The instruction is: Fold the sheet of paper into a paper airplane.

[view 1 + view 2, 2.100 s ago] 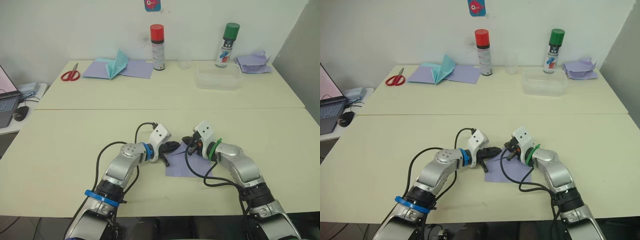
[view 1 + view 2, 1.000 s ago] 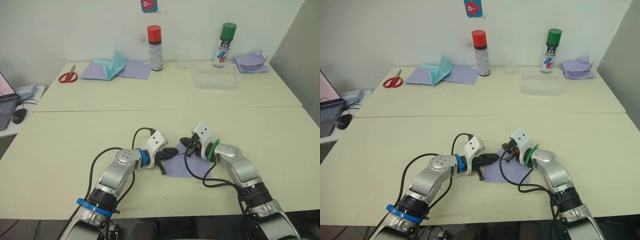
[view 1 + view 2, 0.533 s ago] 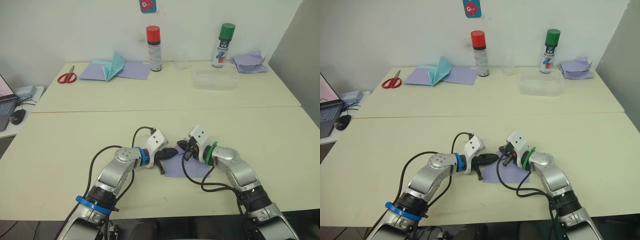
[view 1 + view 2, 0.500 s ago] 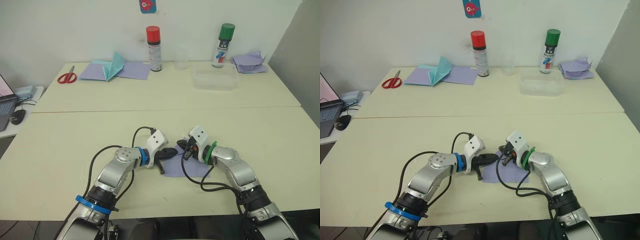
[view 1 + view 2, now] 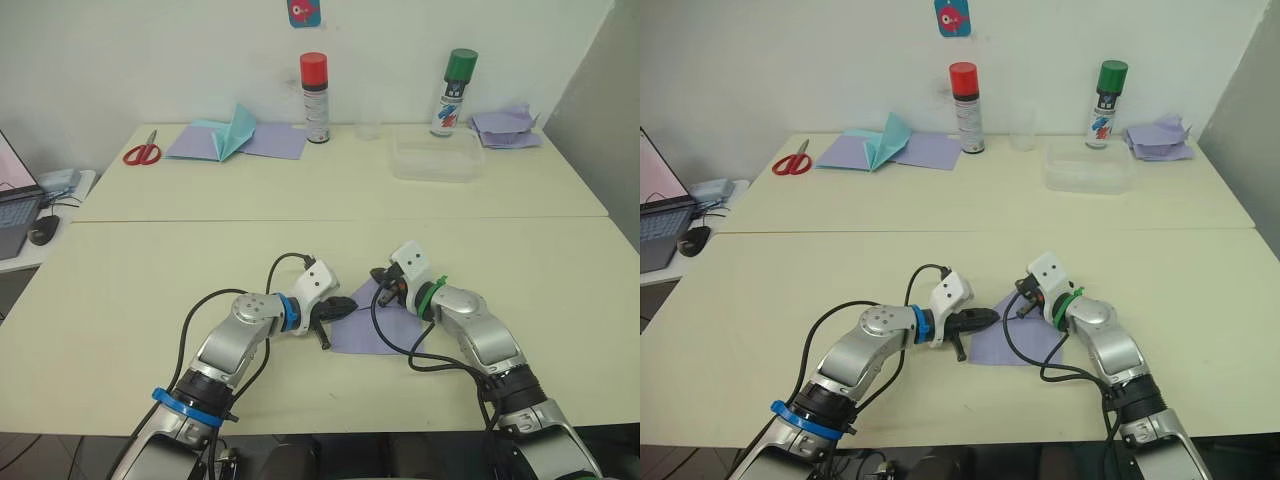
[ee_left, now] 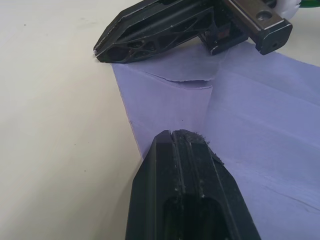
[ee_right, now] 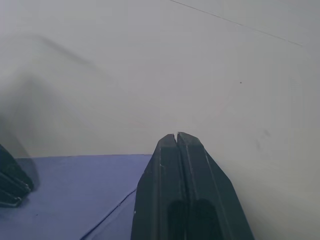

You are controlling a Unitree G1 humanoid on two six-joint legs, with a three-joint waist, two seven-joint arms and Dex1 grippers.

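The sheet of paper (image 5: pixel 372 328) is pale lavender and lies flat on the near table between my two arms. In the left wrist view the sheet of paper (image 6: pixel 260 125) shows a small flap folded over at its far corner. My left gripper (image 5: pixel 345 304) is shut, with its tip (image 6: pixel 177 136) resting on the sheet's left edge. My right gripper (image 5: pixel 381 281) is shut too and is held low at the sheet's far corner, close to the left gripper. Its tip (image 7: pixel 176 136) stands just past the paper's edge (image 7: pixel 85 190). No paper is held between either pair of fingers.
On the far table stand a teal paper plane (image 5: pixel 232 128) on lavender sheets, red scissors (image 5: pixel 142 152), a red-capped can (image 5: pixel 315 95), a green-capped can (image 5: pixel 447 92), a clear tub (image 5: pixel 437 160) and a crumpled lavender heap (image 5: pixel 505 128). A laptop (image 5: pixel 12 205) sits at far left.
The camera has shifted slightly. Both grippers stay shut by the sheet's far corner. The right gripper has edged a little to the right, away from the left one.
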